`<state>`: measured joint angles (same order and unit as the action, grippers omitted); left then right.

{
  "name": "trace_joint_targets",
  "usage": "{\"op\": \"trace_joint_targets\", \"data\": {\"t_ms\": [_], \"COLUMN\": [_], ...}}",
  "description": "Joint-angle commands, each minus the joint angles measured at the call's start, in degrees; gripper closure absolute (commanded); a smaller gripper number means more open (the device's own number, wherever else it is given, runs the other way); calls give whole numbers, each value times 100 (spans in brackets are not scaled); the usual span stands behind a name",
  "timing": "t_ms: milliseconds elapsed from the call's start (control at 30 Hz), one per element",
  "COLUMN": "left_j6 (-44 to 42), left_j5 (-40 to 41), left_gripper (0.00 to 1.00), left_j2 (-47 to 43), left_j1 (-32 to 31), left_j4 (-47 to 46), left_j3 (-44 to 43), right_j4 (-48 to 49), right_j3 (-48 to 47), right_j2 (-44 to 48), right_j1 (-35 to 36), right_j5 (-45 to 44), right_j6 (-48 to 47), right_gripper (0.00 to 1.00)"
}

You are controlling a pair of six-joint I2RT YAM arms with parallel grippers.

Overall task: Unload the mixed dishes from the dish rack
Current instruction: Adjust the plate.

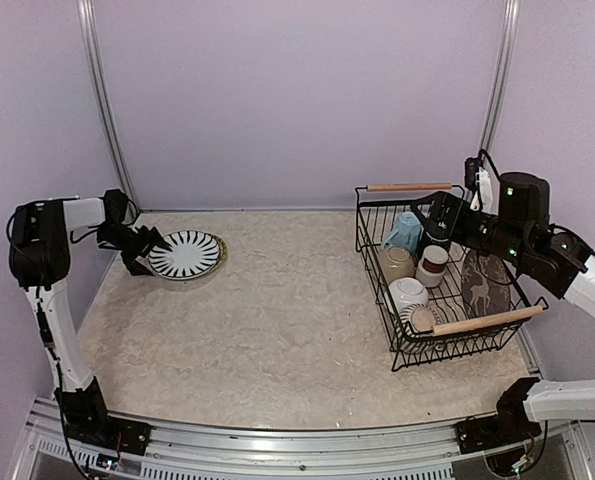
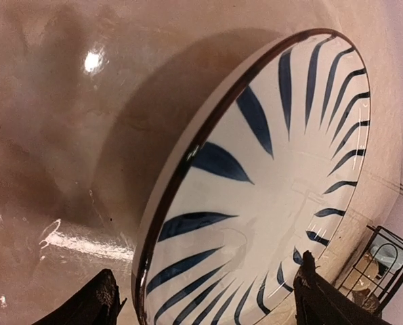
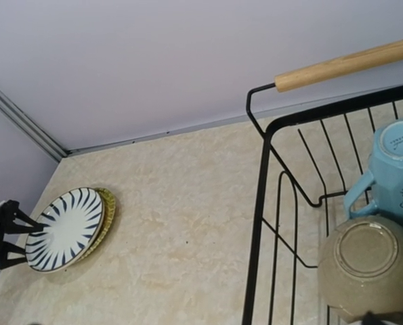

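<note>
The black-and-white striped plate rests tilted on a yellowish plate at the far left of the table. My left gripper is open, its fingers either side of the plate's near rim. The black wire dish rack stands at the right. It holds a light blue mug, an upturned beige cup, a brown-white cup, white bowls and the dark deer-pattern plate. My right gripper hovers open and empty over the rack's far end.
The rack has wooden rod handles at its far end and near end. Lilac walls enclose the table on three sides. A metal rail runs along the near edge by the arm bases.
</note>
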<state>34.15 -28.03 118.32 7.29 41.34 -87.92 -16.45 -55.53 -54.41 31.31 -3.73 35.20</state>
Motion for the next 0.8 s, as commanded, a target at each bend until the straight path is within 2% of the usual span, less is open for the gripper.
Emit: {"op": "trace_joint_targets", "data": {"t_ms": [0,200,367,400,467,533,633,767], "left_j6": [-248,-216,-237,-246,-252,-249,-264,-311], "left_j5": [403,50,27,120,261,325,489,706], "left_gripper": [19,40,43,40,22,11,2,1], "left_j2": [-238,-9,123,133,107,42,-171,-577], "left_j1": [-157,-305,-333,-327,-293,-232,-193,-196], "left_j4": [164,201,327,383,444,487,466,392], "left_j3": [-269,-441,-551,-582,-585,-573,-471,-354], "right_j4": [96,181,203,197,135,-9,-311,-963], "right_j3": [61,102,145,140,103,52,-66,-320], "right_j2": [82,5,40,54,62,84,142,150], "right_j1": [-55,-55,-57,-55,-61,-58,-55,-56], "right_j5": [24,131,158,157,149,70,-145,-635], "right_j6": [0,67,109,113,97,58,-35,-270], "right_gripper": [0,0,0,0,0,0,0,0]}}
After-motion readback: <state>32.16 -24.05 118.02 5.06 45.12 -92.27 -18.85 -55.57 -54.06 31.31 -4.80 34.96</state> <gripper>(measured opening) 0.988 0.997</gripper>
